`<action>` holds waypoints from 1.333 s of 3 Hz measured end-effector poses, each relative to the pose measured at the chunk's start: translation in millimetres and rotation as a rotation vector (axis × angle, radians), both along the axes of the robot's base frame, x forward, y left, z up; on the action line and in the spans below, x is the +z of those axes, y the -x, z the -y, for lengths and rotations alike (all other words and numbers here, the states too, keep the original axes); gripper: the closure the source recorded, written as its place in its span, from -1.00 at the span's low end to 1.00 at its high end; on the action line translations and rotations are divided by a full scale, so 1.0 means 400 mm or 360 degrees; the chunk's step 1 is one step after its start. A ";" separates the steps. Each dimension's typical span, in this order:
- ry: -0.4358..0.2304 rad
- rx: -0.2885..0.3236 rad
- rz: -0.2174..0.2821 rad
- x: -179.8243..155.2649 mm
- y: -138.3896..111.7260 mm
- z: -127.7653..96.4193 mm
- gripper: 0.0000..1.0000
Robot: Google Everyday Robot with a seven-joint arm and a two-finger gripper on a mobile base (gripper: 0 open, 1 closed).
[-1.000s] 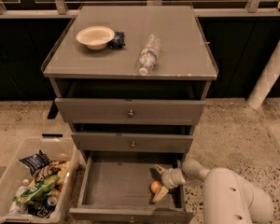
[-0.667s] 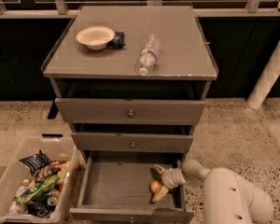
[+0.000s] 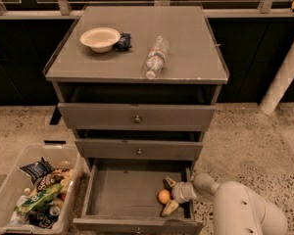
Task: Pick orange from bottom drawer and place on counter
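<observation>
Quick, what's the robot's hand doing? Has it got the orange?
Gripper: open, down in the bottom drawer, one finger on each side of the orange, not holding it yet.

Gripper moved down slightly; still at orange (image 3: 163,196) in bottom drawer (image 3: 122,190).

Robot lab: hand (image 3: 167,196) in bottom drawer (image 3: 122,190)

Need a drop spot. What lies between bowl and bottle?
A dark packet by the bowl, then bare counter, in camera view. The gripper is at the orange in the bottom drawer.
</observation>
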State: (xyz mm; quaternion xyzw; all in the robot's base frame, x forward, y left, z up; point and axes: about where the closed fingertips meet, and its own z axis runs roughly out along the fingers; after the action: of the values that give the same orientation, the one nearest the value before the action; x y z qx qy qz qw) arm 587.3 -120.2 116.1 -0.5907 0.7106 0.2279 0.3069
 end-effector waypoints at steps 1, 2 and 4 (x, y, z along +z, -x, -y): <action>0.0000 0.0000 -0.0001 -0.001 0.000 0.000 -0.65; 0.0000 0.0000 -0.0001 -0.001 0.001 0.000 -0.18; 0.0000 0.0000 -0.0001 -0.001 0.001 -0.001 0.76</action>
State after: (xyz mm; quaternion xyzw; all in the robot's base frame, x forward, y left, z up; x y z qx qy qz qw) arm 587.0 -119.9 115.8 -0.5906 0.7107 0.2281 0.3068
